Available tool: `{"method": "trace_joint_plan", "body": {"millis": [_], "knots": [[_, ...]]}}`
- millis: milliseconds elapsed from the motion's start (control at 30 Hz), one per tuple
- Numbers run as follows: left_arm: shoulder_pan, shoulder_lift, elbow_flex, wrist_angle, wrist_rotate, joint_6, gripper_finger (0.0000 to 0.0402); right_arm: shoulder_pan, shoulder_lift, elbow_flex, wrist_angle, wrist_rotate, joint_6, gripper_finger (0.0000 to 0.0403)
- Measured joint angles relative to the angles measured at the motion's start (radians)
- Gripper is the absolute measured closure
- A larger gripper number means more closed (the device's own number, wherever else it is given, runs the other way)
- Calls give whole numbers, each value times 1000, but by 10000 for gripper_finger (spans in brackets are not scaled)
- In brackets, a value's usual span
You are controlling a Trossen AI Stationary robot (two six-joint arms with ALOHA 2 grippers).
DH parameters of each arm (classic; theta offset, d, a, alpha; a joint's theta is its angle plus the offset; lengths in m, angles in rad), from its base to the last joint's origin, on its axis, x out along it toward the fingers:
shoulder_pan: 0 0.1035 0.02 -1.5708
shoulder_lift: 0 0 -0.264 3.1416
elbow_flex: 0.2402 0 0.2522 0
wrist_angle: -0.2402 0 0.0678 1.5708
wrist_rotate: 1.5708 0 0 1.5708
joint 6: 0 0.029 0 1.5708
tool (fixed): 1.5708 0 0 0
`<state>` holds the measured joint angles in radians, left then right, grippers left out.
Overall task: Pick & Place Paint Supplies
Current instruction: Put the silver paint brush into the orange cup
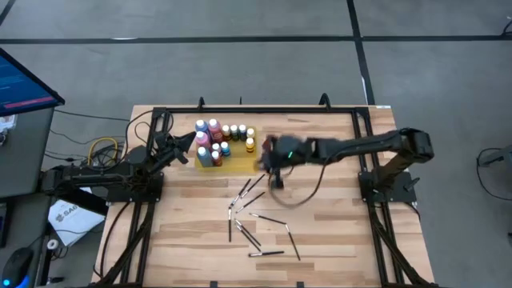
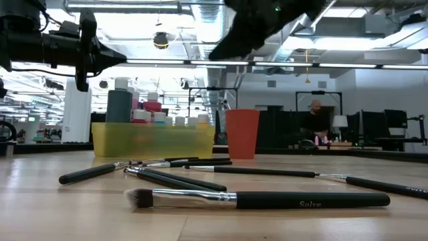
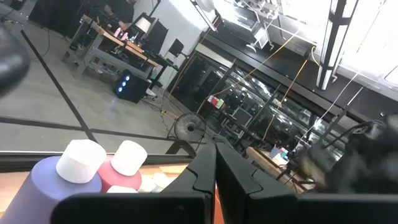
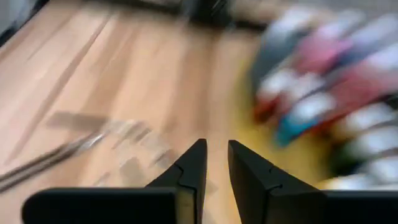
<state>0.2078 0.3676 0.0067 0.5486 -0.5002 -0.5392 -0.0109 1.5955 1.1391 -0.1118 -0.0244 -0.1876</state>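
The table (image 1: pixel 320 232) is pale wooden planking framed by a black metal rig, standing on a grey floor crossed with dark tape lines. On its far half sits a flat yellow tray (image 2: pixel 154 140) crowded with paint bottles (image 1: pixel 216 140), pink, blue and darker ones, all with pale caps. Just beside the tray's right end, seen from table height, stands an orange-red cup (image 2: pixel 242 132). Nearer the front, thin dark brushes (image 1: pixel 256 220) lie scattered loose across the planks, some crossing each other; the closest one (image 2: pixel 261 199) lies flat with its pale bristles pointing left.

The left gripper (image 1: pixel 186 144) waits at the tray's left end, its fingers (image 3: pixel 214 180) pressed tightly together on nothing, with a blue bottle (image 3: pixel 53 183) and a pink bottle (image 3: pixel 121 171) right next to it. The right gripper (image 1: pixel 270 160) hangs above the table near the tray's right end, high above the far side of the brushes; its fingers (image 4: pixel 189 171) stand slightly parted with bare air between them, holding nothing.

Beyond the table the room is an open workshop: exposed ducts and strip lights on the ceiling, glass partitions, desks with screens. A person (image 2: pixel 317 124) sits at a far bench. A monitor (image 1: pixel 24 80) glows blue off the table's left side.
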Motion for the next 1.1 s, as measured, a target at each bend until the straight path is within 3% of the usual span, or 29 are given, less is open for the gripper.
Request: {"method": "trace_joint_plan", "body": {"millis": [167, 567, 933, 1100], "knots": [[0, 0, 0, 1, 0, 0, 400, 109, 122, 70, -131, -5, 87, 342], [0, 0, 0, 6, 0, 0, 400, 236, 363, 181, -156, 9, 161, 339], [0, 0, 0, 11, 0, 0, 400, 245, 477, 231, -135, 65, 253, 251], [0, 0, 0, 15, 0, 0, 400, 243, 494, 234, -128, 106, 270, 241]]}}
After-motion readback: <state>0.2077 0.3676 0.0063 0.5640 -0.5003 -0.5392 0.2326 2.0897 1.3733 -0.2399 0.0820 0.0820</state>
